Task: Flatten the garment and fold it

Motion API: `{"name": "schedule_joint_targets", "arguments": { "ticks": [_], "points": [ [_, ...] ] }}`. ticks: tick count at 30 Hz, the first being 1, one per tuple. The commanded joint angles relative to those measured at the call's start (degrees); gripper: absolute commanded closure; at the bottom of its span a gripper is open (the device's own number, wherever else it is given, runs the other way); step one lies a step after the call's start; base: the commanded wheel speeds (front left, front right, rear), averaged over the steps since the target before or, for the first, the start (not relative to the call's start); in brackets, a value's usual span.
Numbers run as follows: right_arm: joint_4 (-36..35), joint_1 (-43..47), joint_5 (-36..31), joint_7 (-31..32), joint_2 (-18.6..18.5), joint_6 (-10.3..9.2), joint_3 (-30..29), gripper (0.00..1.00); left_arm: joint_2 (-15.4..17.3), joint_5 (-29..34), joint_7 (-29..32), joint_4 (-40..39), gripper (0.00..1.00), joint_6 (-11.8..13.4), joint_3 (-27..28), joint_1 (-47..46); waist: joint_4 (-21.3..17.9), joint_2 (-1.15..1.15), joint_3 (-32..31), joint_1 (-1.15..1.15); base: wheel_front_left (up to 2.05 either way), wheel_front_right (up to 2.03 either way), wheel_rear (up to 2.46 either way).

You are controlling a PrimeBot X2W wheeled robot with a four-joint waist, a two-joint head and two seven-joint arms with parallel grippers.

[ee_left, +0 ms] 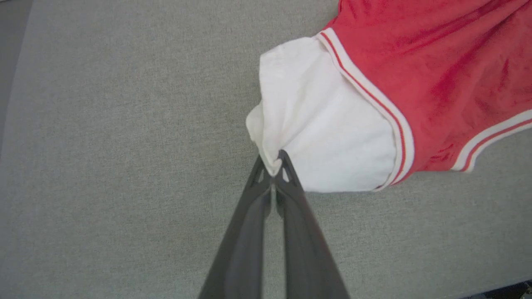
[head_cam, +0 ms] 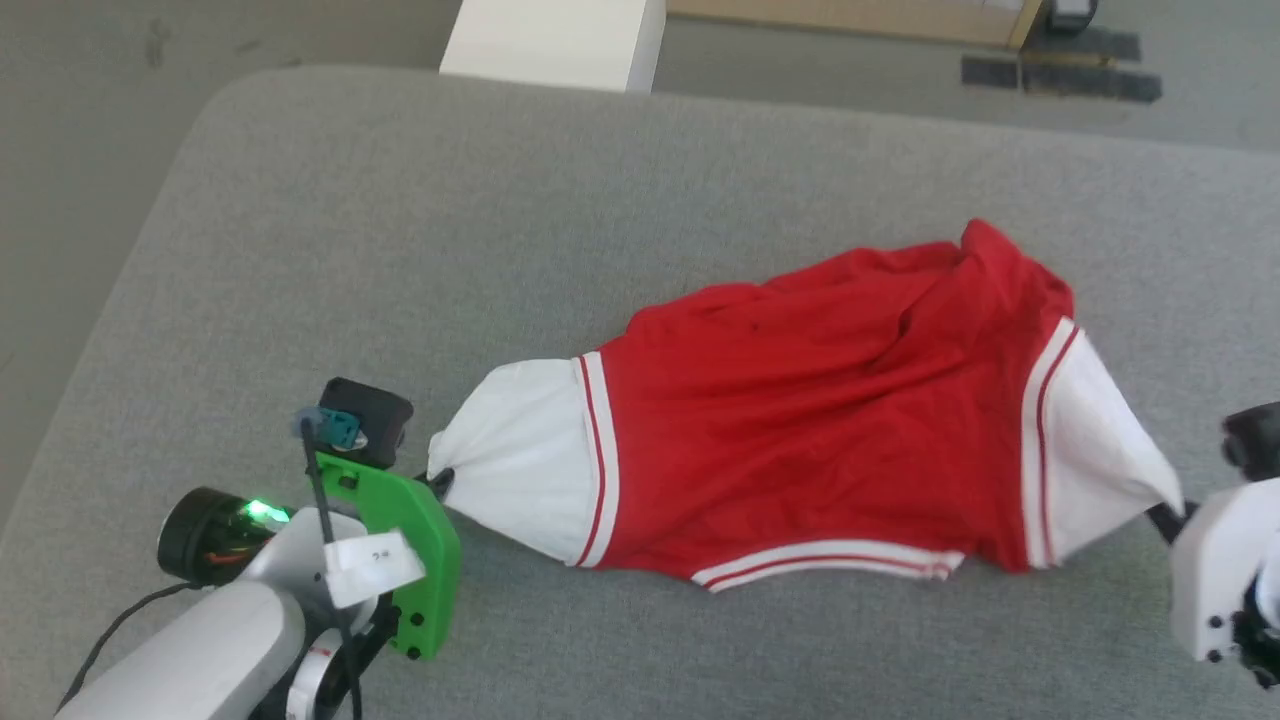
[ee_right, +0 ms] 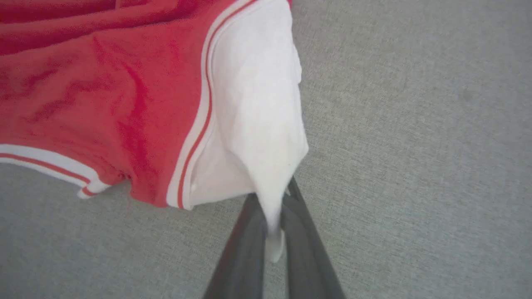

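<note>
Left tool [ee_left: 272,166] and right tool [ee_right: 272,195] each clamp the garment [head_cam: 800,420] by a sleeve; they should draw apart evenly, staying low.

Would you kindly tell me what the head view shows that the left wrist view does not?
Head view: the whole red jersey across the grey fabric surface, its right-hand sleeve in the right gripper, a white block beyond. Left wrist view: the left gripper seen close, shut on the sleeve's edge. Both: the left-hand sleeve and its striped trim.
</note>
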Motion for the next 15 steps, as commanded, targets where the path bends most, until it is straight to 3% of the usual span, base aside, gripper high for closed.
{"name": "schedule_joint_targets", "arguments": {
  "ticks": [1,7,8,15],
  "points": [
    [-1.79,1.08,1.40,-0.71,-0.62,-0.08,-0.87,1.00,0.88,-0.19,-0.53,-0.82,1.00,0.61,0.66,0.84,-0.88,0.00,-3.38,0.00,0.00,0.00,0.00],
    [-11.00,3.73,5.89,-2.40,-2.29,-0.08,-4.89,1.00,3.14,-1.00,-3.49,-6.70,1.00,3.03,4.76,2.21,-1.74,0.00,-7.00,0.00,0.00,0.00,0.00],
    [-16.20,2.81,7.96,-2.55,-1.97,-0.08,-7.85,1.00,5.29,-0.93,-5.01,-11.15,1.00,4.29,8.28,1.36,-2.55,0.00,-8.67,0.00,0.00,0.00,0.00],
    [-19.91,-7.95,10.54,-1.28,-3.49,-0.08,-8.88,1.00,6.06,-1.11,-6.25,-15.03,1.00,3.46,14.58,-7.44,-4.32,0.00,-8.98,0.00,0.00,0.00,0.00]
  ]
}}
